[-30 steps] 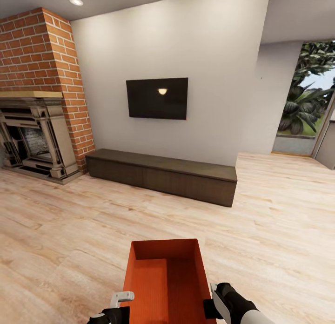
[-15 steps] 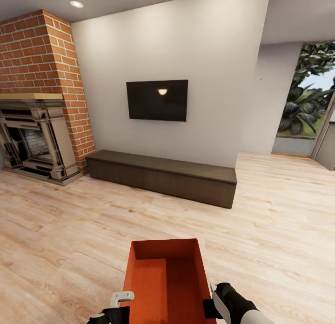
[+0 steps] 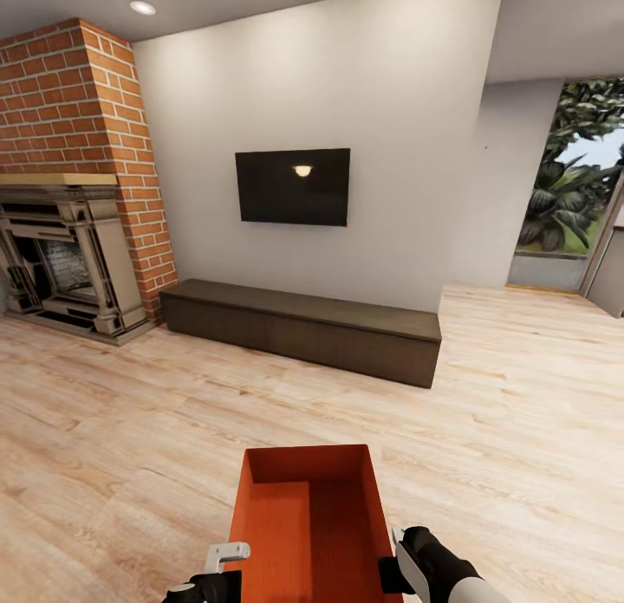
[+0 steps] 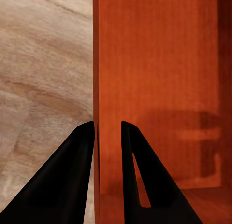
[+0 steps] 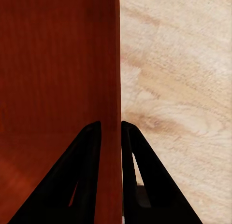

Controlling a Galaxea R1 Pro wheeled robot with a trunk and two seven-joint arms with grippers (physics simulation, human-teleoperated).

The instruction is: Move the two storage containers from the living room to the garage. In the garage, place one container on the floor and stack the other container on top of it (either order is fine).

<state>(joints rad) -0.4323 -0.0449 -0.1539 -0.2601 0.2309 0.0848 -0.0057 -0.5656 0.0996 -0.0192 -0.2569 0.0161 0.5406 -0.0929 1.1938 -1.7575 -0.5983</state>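
Both arms reach forward low in the head view, one on each long side of an orange-red, topless rectangular wooden storage container (image 3: pixel 308 525) carried above the light wood-plank floor (image 3: pixel 130 430) of the living room. The left gripper (image 4: pixel 107 132) straddles the container's left wall (image 4: pixel 95 89): one black finger (image 4: pixel 79 156) sits outside over the planks, the other inside against the orange face, and the two are pinched on that thin wall. The right gripper (image 5: pixel 111 132) does the same on the opposite wall (image 5: pixel 119 64), its fingers (image 5: pixel 89 156) clamped with the wall edge between them, one inside, one outside. In the head view the left gripper's pale bracket (image 3: pixel 227 553) shows just beside the container's near left edge, and the right arm's black-and-white wrist (image 3: pixel 429 560) lies against the near right edge. The container extends straight ahead of the fingers, its open top facing up and its far wall level. Well beyond it stands a long dark low cabinet (image 3: pixel 303 326) against a pale wall, with a black wall-mounted TV (image 3: pixel 293 185) above it. Far ahead to the left rises a red brick fireplace (image 3: pixel 69 187); far to the right a glazed opening shows green foliage (image 3: pixel 568 178).
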